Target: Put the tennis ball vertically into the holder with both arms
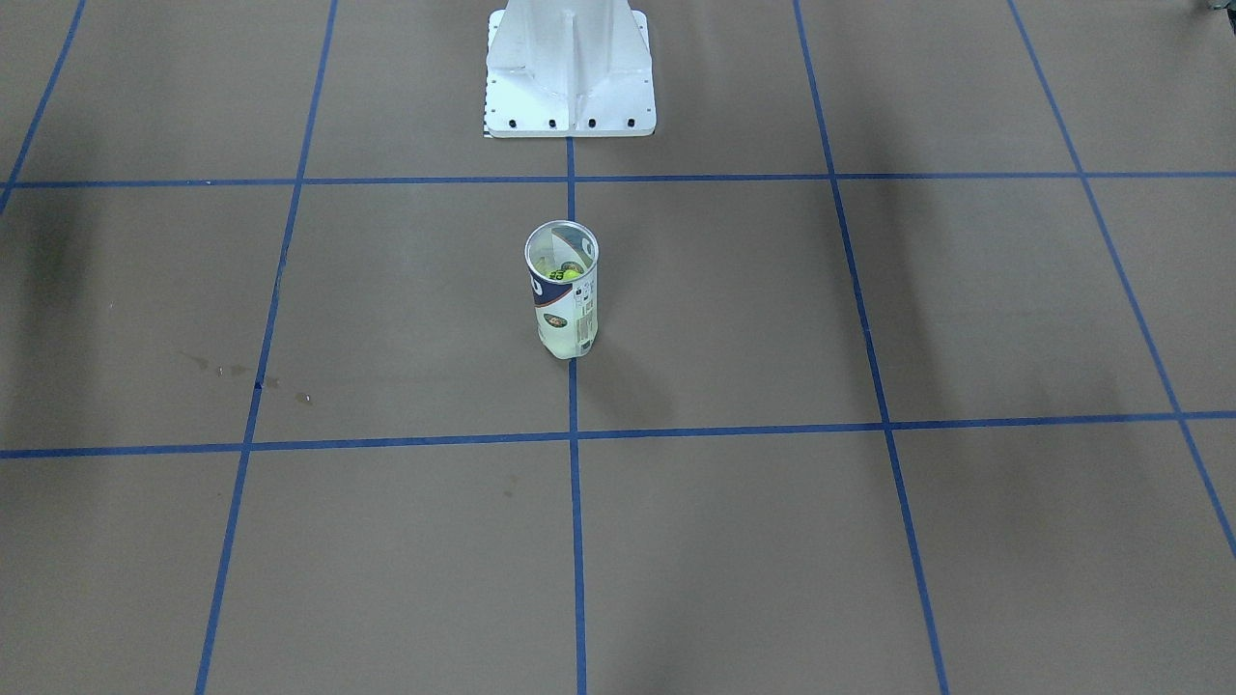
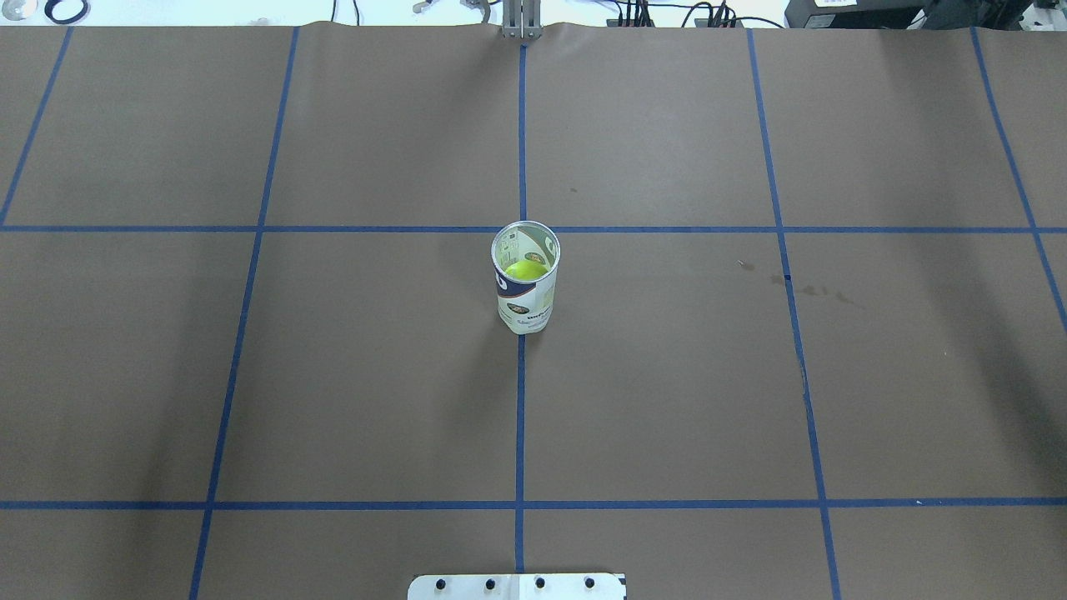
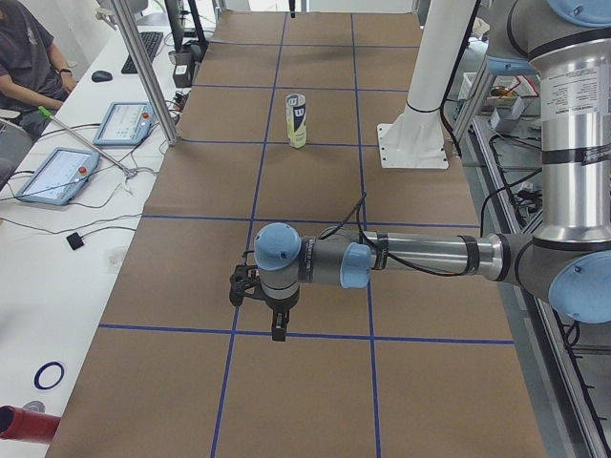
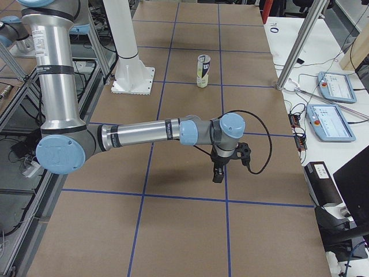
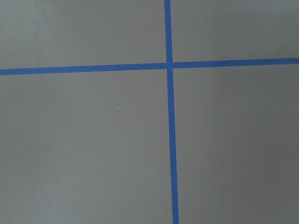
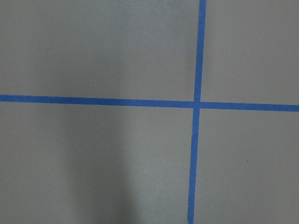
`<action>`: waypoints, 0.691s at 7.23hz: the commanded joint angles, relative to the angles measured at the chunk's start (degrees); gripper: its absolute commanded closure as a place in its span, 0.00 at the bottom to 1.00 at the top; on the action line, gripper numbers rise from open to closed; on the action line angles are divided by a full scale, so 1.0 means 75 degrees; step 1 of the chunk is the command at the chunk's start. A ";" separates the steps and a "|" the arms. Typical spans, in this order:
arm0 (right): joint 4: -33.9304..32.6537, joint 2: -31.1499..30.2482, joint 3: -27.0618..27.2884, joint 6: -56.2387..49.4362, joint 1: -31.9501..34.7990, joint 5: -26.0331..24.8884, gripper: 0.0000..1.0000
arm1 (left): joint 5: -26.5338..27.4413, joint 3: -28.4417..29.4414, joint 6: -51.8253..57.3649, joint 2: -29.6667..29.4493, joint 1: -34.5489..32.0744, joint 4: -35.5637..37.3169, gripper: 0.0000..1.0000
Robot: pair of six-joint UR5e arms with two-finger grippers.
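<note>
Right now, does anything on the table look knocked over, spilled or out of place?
Nothing is knocked over. The holder stands upright on the centre tape line with a tennis ball inside. The only blemish is a few small dark stains on the brown table cover, off to the holder's right in the overhead view.

The grey metal left arm with light-blue joint caps holds its upper link upright at the robot's side. Its forearm reaches out level, and the wrist is bent so the black two-finger left claw points straight down. The matching grey right arm mirrors that pose — forearm level, black right claw pointing down. Both claws are open, their fingers parted.
</note>
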 commanded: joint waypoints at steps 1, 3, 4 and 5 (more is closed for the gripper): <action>0.0000 0.0000 0.0024 0.0002 0.0000 0.0000 0.01 | -0.0009 0.0013 0.0000 0.0000 0.0000 0.0000 0.00; 0.0000 0.0000 0.0036 0.0002 0.0000 0.0000 0.01 | -0.0044 0.0060 0.0000 0.0000 0.0000 -0.0011 0.00; 0.0000 -0.0011 0.0082 0.0002 0.0000 0.0000 0.01 | -0.0044 0.0072 0.0000 0.0000 0.0000 -0.0023 0.00; 0.0000 -0.0023 0.0094 0.0013 0.0000 -0.0011 0.01 | -0.0067 0.0060 0.0000 0.0000 0.0000 -0.0012 0.00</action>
